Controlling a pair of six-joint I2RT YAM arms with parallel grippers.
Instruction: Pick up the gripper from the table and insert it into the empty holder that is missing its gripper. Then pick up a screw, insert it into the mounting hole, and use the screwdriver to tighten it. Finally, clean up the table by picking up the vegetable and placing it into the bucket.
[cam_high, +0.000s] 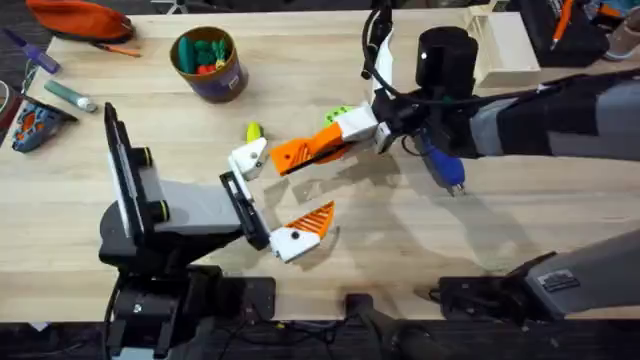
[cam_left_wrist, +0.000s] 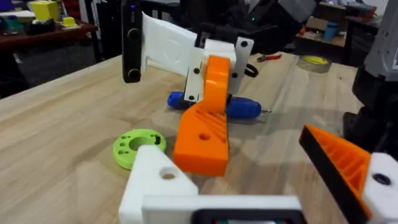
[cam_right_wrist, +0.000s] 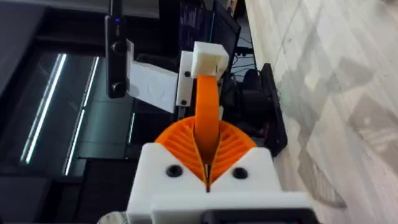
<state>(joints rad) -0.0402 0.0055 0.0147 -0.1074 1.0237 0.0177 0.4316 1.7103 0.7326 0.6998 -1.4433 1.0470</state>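
Orange, wedge-shaped and ribbed, the gripper (cam_high: 308, 150) is pinched between the closed pads of the right gripper (cam_high: 340, 137), which holds it above the wooden table (cam_high: 420, 240). From the right wrist, its thin edge stands upright between the two orange ribbed pads (cam_right_wrist: 233, 146), with the jaws pressed against it on both sides. The free end of the gripper points toward the holder (cam_high: 248, 158), the bare white finger base of the left gripper (cam_high: 272, 198); the two are just beside each other, and whether they touch cannot be told. The left gripper stands wide open, grasping nothing: one finger is the holder, the other carries its own orange ribbed pad (cam_high: 312, 220), on the side of the held gripper nearer the arm bases. The screwdriver (cam_high: 440, 165) lies on the table to the right of the held gripper, beneath the right arm. A green disc (cam_left_wrist: 138, 146) lies beside the held gripper on the table. The vegetable (cam_high: 254, 131) rests just beyond the holder. The bucket (cam_high: 207, 62) stands well beyond the vegetable, holding small coloured pieces.
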